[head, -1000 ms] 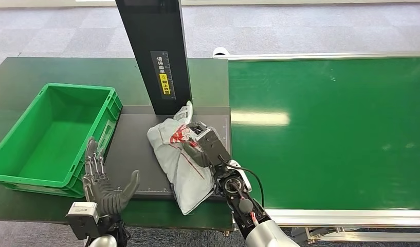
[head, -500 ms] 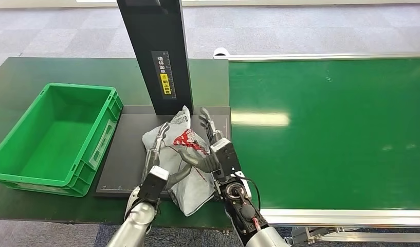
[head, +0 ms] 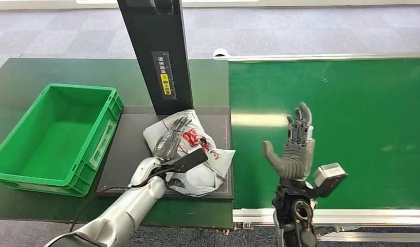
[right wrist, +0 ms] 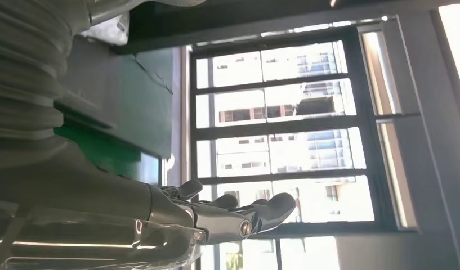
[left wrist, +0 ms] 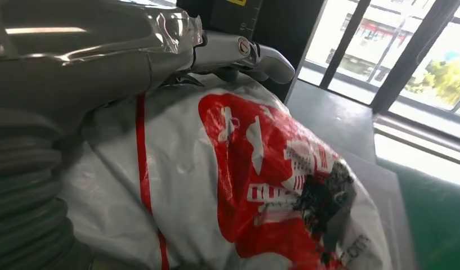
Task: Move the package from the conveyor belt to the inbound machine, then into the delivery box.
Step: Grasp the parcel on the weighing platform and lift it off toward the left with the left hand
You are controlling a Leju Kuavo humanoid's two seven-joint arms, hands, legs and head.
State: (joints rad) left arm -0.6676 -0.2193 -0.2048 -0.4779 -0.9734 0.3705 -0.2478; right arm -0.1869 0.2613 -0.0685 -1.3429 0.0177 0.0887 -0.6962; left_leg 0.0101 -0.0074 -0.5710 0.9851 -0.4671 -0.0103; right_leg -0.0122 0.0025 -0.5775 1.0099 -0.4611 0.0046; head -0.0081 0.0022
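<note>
Now green delivery box (head: 58, 136) empty, left hand (head: 171, 141) fingers resting on package (head: 197, 164), right hand (head: 295, 149) fingers spread, empty.

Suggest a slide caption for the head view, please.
Left hand rests on the package on the inbound machine; right hand open above conveyor belt.

I see a dark green counter (head: 53, 69) on my left, with the green belt (head: 351, 128) butting against its right edge. A green crate (head: 22, 154) sits on the counter's left part. Just beside the crate lies a dark scan plate (head: 130, 139), and a black post (head: 156, 56) rises from the plate's far edge. The package (head: 197, 154), white with red print, lies on the plate in front of the post. Grey carpet floor (head: 300, 31) lies beyond.
</note>
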